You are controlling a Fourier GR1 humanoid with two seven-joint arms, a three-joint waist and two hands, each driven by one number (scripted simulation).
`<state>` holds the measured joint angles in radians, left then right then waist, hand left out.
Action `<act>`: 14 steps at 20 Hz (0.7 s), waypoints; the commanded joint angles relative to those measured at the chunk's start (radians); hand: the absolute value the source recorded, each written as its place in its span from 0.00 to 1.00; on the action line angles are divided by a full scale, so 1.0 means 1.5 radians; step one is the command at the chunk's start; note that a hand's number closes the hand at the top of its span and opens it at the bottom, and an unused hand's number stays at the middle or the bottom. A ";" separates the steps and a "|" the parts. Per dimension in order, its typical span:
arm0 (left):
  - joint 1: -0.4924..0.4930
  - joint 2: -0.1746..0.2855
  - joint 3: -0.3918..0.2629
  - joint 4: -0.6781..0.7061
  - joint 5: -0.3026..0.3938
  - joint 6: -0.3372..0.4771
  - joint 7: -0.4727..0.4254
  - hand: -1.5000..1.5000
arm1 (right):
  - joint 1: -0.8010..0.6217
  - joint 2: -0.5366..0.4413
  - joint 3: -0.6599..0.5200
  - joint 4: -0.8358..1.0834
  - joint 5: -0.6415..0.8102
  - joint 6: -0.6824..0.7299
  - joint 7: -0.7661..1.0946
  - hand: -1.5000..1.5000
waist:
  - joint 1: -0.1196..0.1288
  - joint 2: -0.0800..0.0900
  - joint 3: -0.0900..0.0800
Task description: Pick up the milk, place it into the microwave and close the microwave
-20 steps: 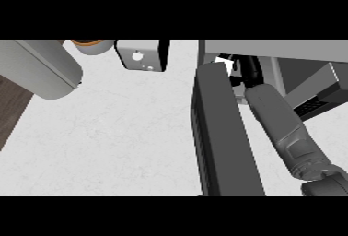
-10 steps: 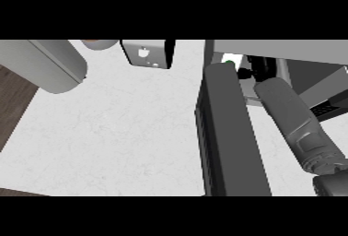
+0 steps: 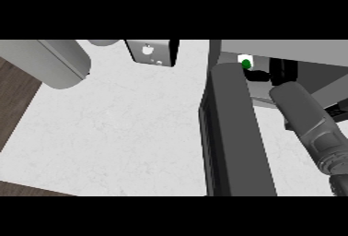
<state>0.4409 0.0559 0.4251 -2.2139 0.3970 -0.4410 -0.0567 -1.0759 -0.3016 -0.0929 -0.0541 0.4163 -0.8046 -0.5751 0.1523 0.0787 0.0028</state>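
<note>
The milk (image 3: 246, 62), a white carton with a green mark, shows just past the top end of the open microwave door (image 3: 234, 138), inside the microwave's opening (image 3: 299, 69). My right hand (image 3: 262, 76) is black and reaches into that opening, its fingers open and clear of the carton, which is mostly hidden. The grey right forearm (image 3: 309, 120) runs in from the lower right. Only the left forearm (image 3: 54, 62) shows, at the upper left, and its hand lies beyond the view.
A small grey box with a white front (image 3: 153, 53) stands at the back of the white counter (image 3: 115, 129). Dark wooden floor (image 3: 14, 101) shows past the counter's left edge. The open door stands upright, splitting the counter from the microwave.
The view has swung, so everything sits a little further right. My right hand and the milk have gone slightly deeper into the microwave, past the door's end.
</note>
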 commanded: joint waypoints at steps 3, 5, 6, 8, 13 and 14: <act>-0.015 0.009 0.002 0.016 -0.018 0.004 0.004 0.00 | -0.004 0.017 0.010 -0.018 0.010 0.024 -0.044 0.00 | 0.002 -0.003 0.003; -0.022 0.008 -0.012 0.012 -0.029 0.001 0.004 0.00 | -0.008 0.016 0.010 -0.020 0.011 0.032 -0.052 0.00 | 0.004 0.000 0.004; -0.025 0.005 -0.019 0.022 -0.038 -0.001 0.002 0.00 | -0.010 0.024 0.011 -0.016 0.012 0.037 -0.050 0.00 | 0.002 0.000 0.003; -0.023 0.026 -0.013 0.027 -0.026 -0.019 0.006 0.00 | -0.012 0.037 0.008 -0.020 0.009 0.055 -0.062 0.00 | 0.005 -0.004 0.003; -0.030 0.017 -0.043 0.045 -0.047 -0.037 -0.006 0.00 | -0.011 0.047 -0.010 -0.021 -0.011 0.120 -0.089 0.00 | -0.001 -0.006 0.002; -0.034 0.015 -0.055 0.050 -0.054 -0.042 -0.006 0.00 | -0.038 0.029 -0.016 -0.024 -0.017 0.161 -0.082 0.00 | -0.003 -0.006 0.002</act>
<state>0.3946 0.0776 0.3684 -2.1584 0.3320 -0.4796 -0.0576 -1.1037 -0.2471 -0.0991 -0.0878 0.4091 -0.6592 -0.6849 0.1501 0.0736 0.0066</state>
